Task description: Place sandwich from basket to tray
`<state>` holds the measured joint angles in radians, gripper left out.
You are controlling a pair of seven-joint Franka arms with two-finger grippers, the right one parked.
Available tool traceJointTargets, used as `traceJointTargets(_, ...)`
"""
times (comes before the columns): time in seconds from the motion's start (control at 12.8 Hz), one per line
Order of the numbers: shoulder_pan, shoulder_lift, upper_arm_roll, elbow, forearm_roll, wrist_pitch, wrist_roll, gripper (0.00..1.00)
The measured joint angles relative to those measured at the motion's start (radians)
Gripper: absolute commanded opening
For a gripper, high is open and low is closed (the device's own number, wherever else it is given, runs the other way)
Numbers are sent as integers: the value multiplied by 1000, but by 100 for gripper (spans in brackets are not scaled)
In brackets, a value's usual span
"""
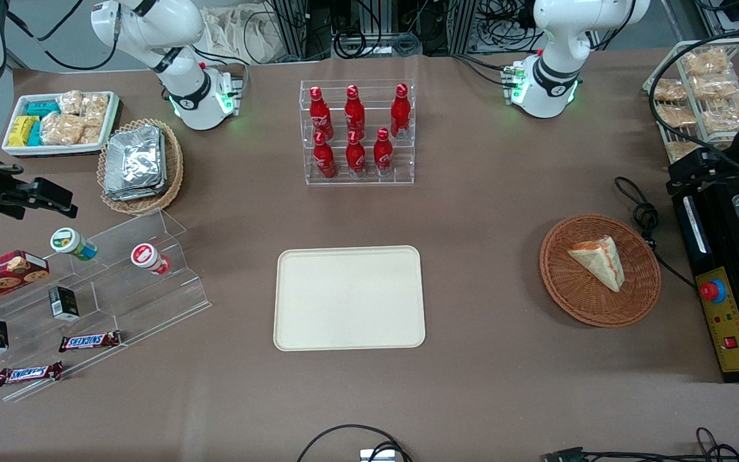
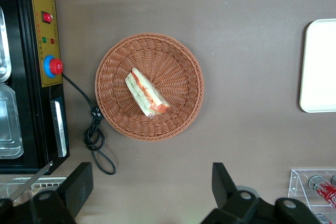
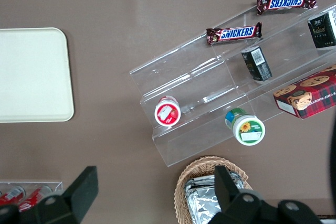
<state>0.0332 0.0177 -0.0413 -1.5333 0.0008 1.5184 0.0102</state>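
The sandwich (image 1: 597, 260), a pale triangular wedge with orange-red and green filling, lies in the round reddish-brown wicker basket (image 1: 562, 289) toward the working arm's end of the table. Both also show in the left wrist view, the sandwich (image 2: 147, 93) in the middle of the basket (image 2: 178, 56). The cream tray (image 1: 349, 298) lies flat and empty at the table's middle, and its edge shows in the left wrist view (image 2: 320, 66). My left gripper (image 1: 693, 172) hangs high above the table, beside the basket and farther from the front camera. It (image 2: 151, 182) is open wide and empty.
A black machine with a red button (image 1: 722, 321) stands beside the basket, with a coiled black cable (image 1: 642, 212) between them. A rack of red bottles (image 1: 356, 131) stands farther back than the tray. A wire rack of bagged snacks (image 1: 703, 90) is near the gripper.
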Motion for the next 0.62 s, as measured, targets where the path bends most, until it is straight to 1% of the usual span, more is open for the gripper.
traceJointTargets(0.39,1,7,-2,-1,3,-9,-1,100)
traceJointTargets(0.62,7,34,5,-23,26,-6,-11,100)
